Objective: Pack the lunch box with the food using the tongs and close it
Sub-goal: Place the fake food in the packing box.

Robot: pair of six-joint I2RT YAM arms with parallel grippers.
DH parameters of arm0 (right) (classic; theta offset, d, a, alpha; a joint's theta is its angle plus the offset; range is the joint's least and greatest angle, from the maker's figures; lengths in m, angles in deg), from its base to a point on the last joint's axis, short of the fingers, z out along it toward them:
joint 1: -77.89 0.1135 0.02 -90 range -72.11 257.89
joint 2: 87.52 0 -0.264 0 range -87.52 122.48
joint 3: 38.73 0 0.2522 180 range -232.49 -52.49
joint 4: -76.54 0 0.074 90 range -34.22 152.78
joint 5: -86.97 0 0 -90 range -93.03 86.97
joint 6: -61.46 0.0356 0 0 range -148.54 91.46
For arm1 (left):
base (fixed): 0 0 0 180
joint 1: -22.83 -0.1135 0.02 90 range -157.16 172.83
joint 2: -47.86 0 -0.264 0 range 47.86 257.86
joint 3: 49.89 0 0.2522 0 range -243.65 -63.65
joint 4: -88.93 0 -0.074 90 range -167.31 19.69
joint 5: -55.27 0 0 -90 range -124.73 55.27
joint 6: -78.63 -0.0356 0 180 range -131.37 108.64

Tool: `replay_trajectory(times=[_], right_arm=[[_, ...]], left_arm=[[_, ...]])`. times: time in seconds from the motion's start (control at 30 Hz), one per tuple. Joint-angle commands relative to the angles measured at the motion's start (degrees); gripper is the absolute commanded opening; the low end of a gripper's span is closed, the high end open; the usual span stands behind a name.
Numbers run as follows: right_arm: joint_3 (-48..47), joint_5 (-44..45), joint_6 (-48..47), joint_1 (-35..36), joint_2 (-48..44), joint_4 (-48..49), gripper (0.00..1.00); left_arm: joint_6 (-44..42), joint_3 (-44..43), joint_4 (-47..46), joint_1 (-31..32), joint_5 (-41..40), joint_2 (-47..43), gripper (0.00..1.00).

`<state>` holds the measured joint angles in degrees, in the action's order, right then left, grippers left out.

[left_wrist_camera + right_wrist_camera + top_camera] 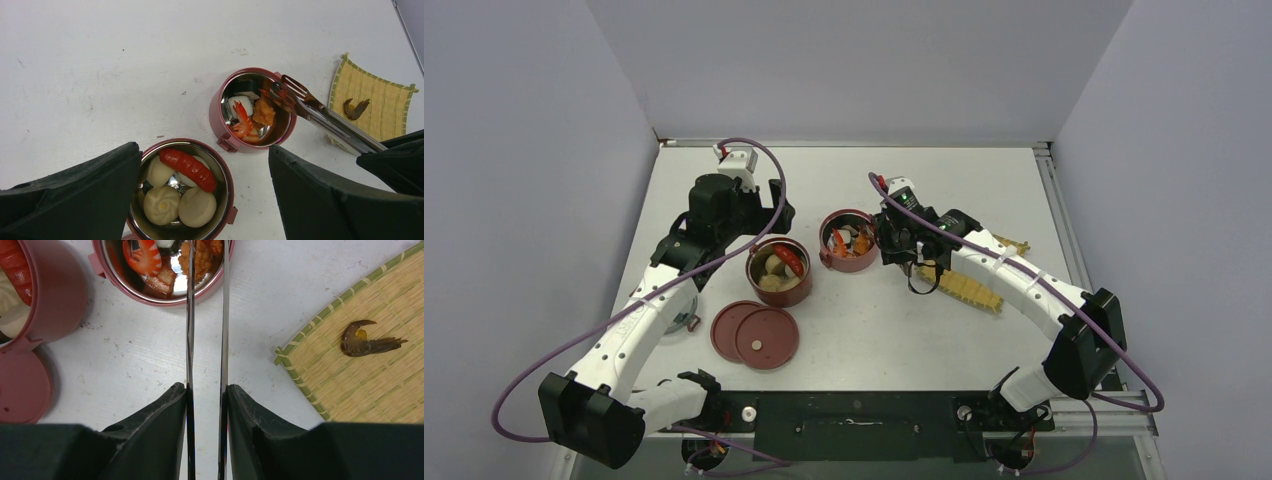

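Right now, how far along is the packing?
Done: the bun bowl and shrimp bowl both hold food. In hand: the right tool clamps the tongs, tips over the shrimp bowl. Left: one brown piece lies on the mat; both lids lie off on the table; bowls unstacked. The left tool is open, holding nothing.

- Our left gripper (776, 212) gapes wide and empty, its arm stretched forward.
- Our right gripper (206, 390) pinches the tongs (190, 315) between both fingers, its arm angled inward to the left.
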<state>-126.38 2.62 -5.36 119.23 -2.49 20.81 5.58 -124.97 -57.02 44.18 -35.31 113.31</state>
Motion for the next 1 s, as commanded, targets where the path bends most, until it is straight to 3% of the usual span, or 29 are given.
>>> replay_trajectory(times=[0.0,0.53,0.77,0.97], right_arm=[[-3.3,1.8,0.0,0.8,-0.6,2.5,0.33],[-4.3,3.7,1.1,1.8,-3.8,-0.6,0.35],[-6.0,10.1,2.0,1.5,-5.4,-4.5,0.35],[-4.2,9.6,3.3,-4.7,-9.2,-7.3,0.35]], left_arm=[[0.2,-0.9,-2.3,0.3,0.6,-1.0,0.99],[0.3,-0.9,-2.5,0.3,0.6,-1.5,0.99],[0.3,-0.9,-2.5,0.3,0.6,-1.7,0.98],[0.3,-0.9,-2.6,0.3,0.6,-2.0,0.98]])
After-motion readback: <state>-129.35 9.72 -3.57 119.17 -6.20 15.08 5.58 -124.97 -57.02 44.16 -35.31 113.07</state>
